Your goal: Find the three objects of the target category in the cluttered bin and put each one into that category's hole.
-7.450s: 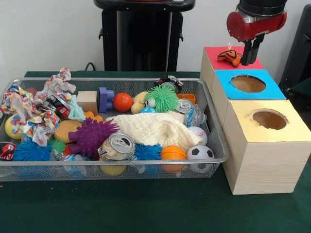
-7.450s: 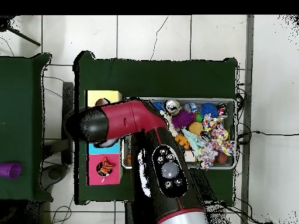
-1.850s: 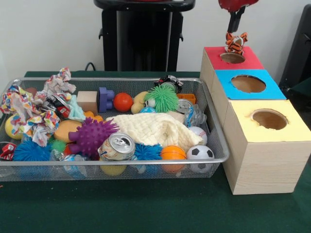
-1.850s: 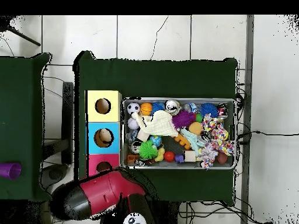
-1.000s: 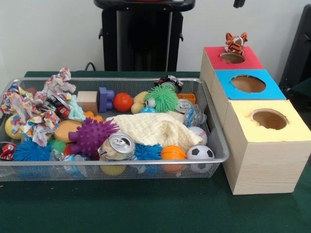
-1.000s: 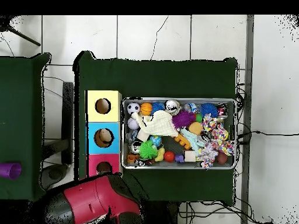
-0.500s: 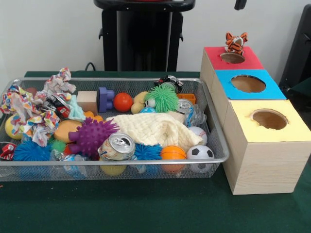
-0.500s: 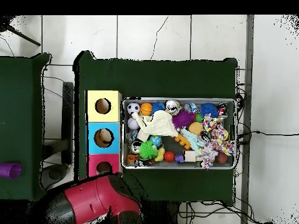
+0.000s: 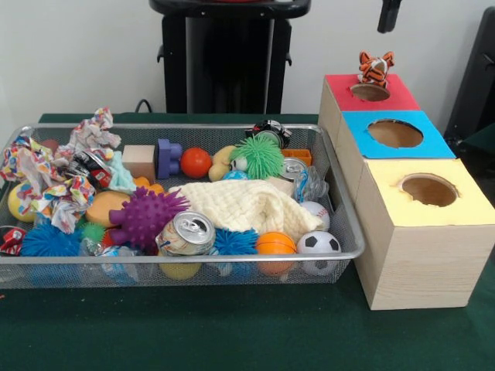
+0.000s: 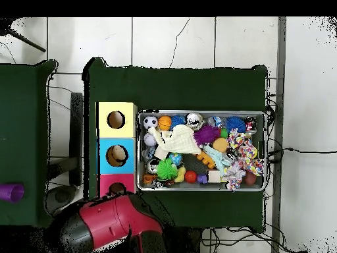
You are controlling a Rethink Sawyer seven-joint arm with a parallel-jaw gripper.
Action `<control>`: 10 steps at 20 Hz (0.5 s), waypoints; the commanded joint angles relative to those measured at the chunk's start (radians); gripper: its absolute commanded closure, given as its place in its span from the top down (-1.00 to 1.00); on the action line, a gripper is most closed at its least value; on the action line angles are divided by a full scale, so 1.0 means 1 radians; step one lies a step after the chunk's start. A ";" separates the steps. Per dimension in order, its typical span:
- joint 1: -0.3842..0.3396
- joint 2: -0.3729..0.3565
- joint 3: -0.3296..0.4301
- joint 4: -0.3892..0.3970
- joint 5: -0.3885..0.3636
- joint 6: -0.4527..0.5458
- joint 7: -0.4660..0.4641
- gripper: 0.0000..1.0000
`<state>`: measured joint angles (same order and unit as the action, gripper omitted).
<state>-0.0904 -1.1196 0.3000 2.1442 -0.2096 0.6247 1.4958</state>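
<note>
Front view: tiger toy (image 9: 374, 67) sitting at red box's (image 9: 338, 83) hole rim, behind the hole.
Gripper (image 9: 389, 15) hanging above, finger state indiscernible; overhead is showing only the arm (image 10: 105, 225), hiding the toy.

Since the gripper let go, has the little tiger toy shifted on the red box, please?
No. The tiger toy sits at the far rim of the red box's hole as it did a second ago.
</note>
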 commanded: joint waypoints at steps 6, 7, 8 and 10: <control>-0.027 0.103 -0.013 0.032 -0.051 -0.103 0.103 -1.00; -0.033 0.105 -0.012 0.038 -0.050 -0.108 0.099 -1.00; -0.037 0.100 -0.012 0.043 -0.051 -0.106 0.094 -1.00; -0.040 0.088 -0.008 0.044 -0.050 -0.083 0.081 -1.00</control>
<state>-0.0958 -1.0688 0.3003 2.1452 -0.2184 0.5797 1.4958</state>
